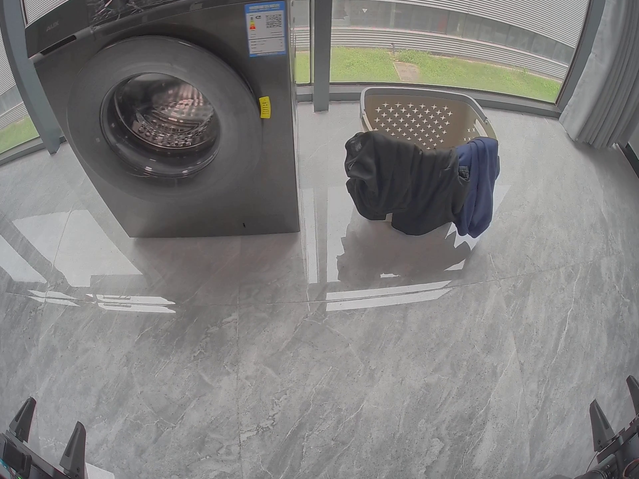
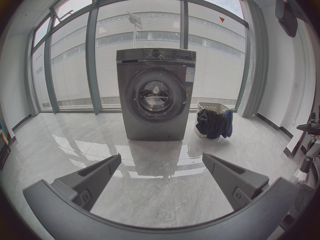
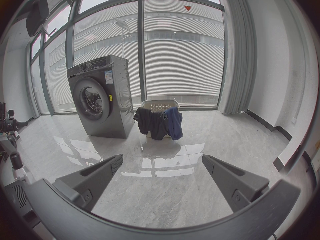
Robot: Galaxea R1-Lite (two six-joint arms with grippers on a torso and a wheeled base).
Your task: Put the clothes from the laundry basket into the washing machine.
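The clothes (image 1: 406,181) were found draped over the near rim of the laundry basket (image 1: 419,121), well apart at 11 o'clock from the open, empty right gripper (image 1: 612,394), which was judged nearer than the equally open left gripper (image 1: 53,414).

Head view looks down, wrist views low and level, all share washing machine (image 1: 256,167), laundry basket (image 1: 419,122)

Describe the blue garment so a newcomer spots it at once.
Find the grey washer by the window; a cream basket stands on the floor to its right. Two garments hang over the basket's near rim. The blue garment is the smaller one at the right end, beside the larger black garment.
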